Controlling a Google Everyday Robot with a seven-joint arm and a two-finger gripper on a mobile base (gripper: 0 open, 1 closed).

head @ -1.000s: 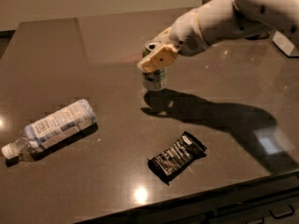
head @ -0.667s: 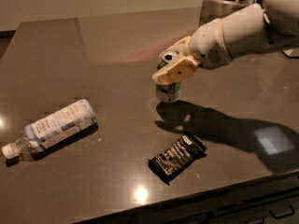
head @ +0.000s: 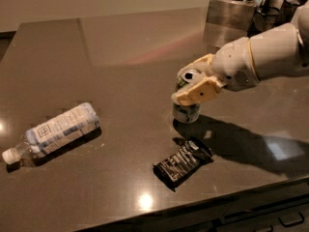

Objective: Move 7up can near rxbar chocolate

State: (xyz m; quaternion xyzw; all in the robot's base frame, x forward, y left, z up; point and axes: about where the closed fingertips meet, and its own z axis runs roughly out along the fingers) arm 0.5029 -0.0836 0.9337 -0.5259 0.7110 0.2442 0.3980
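Observation:
The 7up can (head: 186, 111) is a small silvery-green can with a pull-tab top, upright on the dark table (head: 120, 52) right of centre. My gripper (head: 195, 81) comes in from the right on a white arm, and its tan fingers (head: 198, 92) are shut around the can's upper part. The rxbar chocolate (head: 183, 163) is a flat black wrapped bar with white lettering, lying just in front of the can, a short gap away.
A clear plastic bottle (head: 55, 132) with a white cap lies on its side at the left. Metal containers (head: 234, 6) stand at the back right. The table's front edge (head: 193, 209) runs just below the bar.
The gripper has carried the can forward and to the right, from the table's middle to a spot just behind the bar.

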